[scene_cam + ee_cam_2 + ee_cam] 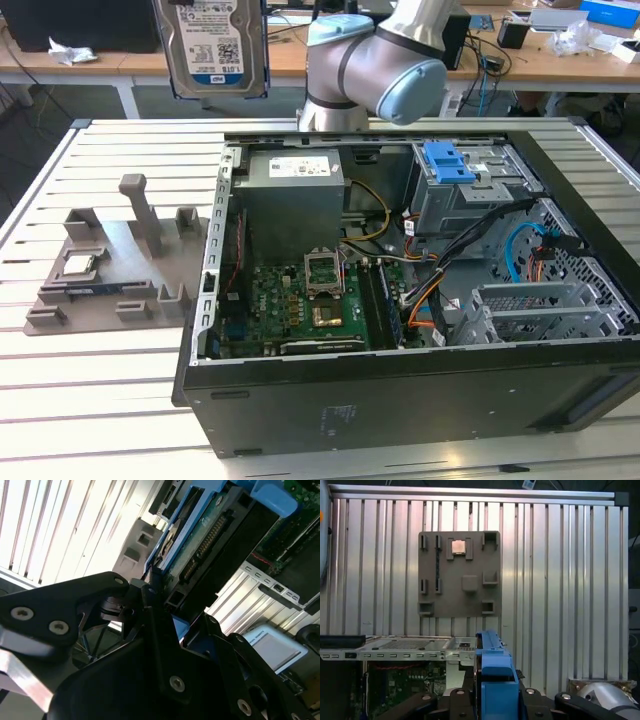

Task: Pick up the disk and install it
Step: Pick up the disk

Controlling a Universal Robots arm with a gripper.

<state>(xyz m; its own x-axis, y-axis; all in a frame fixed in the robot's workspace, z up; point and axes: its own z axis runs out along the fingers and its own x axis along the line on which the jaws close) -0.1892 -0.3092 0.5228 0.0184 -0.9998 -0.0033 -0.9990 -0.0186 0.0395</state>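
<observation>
the gripper (157, 587) is closed tight on the disk (215, 45), held aloft over the table (100, 400) outside the computer case (400, 390) edge; pickup is done, installation is not.

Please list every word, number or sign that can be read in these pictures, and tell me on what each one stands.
No text can be read with confidence.
Label on the disk: print and barcodes, too small to read.
Label on the power supply: blurred.
White marking on the computer case side wall: too small.
Sticker on a pale grey box in the second wrist view: blurred.
</observation>
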